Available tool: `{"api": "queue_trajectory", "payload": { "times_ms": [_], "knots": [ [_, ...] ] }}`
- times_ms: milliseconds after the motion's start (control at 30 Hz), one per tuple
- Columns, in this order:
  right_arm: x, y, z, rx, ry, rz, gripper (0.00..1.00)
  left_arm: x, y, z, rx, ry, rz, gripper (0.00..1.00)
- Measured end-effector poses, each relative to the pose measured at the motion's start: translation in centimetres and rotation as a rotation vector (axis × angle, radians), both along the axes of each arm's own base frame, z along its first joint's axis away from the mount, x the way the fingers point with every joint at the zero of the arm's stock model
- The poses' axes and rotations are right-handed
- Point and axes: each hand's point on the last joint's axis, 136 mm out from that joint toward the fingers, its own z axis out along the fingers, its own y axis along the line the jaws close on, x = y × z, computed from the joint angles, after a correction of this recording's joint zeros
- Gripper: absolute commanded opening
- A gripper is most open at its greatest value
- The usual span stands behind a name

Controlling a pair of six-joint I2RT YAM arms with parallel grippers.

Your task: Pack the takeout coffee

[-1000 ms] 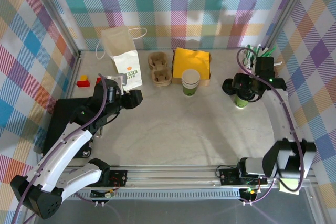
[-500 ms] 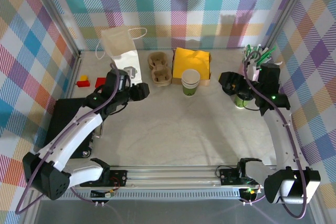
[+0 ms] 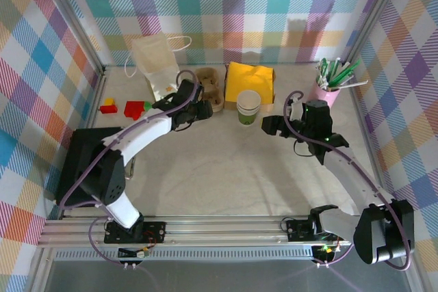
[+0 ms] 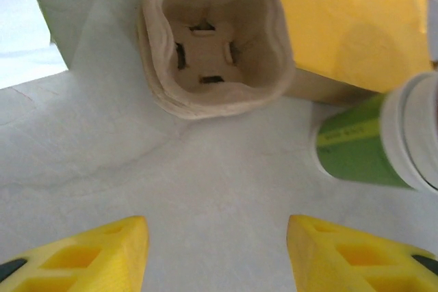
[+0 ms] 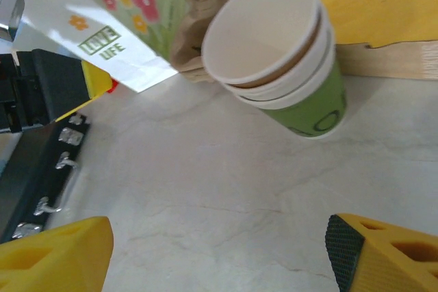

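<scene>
The takeout coffee [image 3: 248, 106] is a white-rimmed paper cup with a green lower part, standing upright in front of the yellow napkins [image 3: 250, 81]. In the right wrist view the takeout coffee [image 5: 280, 52] looks like nested cups, empty inside. My left gripper [image 3: 204, 110] hovers open just left of it, in front of the brown pulp tray [image 3: 209, 88]. From the left wrist, the tray [image 4: 212, 39] is ahead, the cup [image 4: 376, 145] at the right, and the gripper [image 4: 215, 251] is over bare table. My right gripper [image 3: 269, 126] is open, right of the cup, and shows empty [image 5: 219, 251].
A white paper bag [image 3: 157, 66] stands at the back left. A pink pen holder [image 3: 328, 90] is at the back right. Red, yellow and green blocks [image 3: 133, 108] lie by the left wall, and a black pad [image 3: 85, 162] lies at the near left.
My left arm has swung forward and right, from the bag to the tray. The right arm has moved left from the pen holder toward the cup, uncovering the holder.
</scene>
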Motion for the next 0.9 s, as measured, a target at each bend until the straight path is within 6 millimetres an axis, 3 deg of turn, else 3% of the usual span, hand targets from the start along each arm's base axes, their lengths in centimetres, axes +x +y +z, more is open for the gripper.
{"api": "queue_trajectory", "payload": {
  "times_ms": [300, 900],
  "knots": [
    [0.3, -0.5, -2.6, -0.045, -0.035, -0.05, 0.81, 3.7, 0.5, -3.4, 0.089, 0.008, 0.13, 0.55],
    [0.4, 0.4, -3.5, -0.083, -0.074, -0.036, 0.8, 7.6, 1.3, -6.2, 0.145, 0.0, 0.224, 0.43]
  ]
}}
